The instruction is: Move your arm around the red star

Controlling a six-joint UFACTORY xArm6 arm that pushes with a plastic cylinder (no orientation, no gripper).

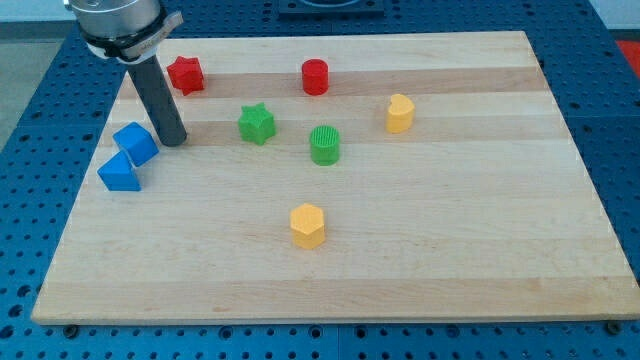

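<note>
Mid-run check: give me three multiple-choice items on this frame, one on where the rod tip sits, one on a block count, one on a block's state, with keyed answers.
1. Where is my tip?
A. just right of the blue cube, below the red star block
B. beside the yellow hexagonal block
C. off the wooden board

2. How many green blocks are there?
A. one
B. two
C. three

3. What is the state of the two blue blocks?
A. stacked
B. far apart
C. side by side near the board's left edge

Answers: 1 A, the dark rod ends next to the blue cube, toward the view's bottom from the red star. 2 B, only a green star block and a green cylinder show. 3 C, the cube and the other blue block sit adjacent, apparently touching.
</note>
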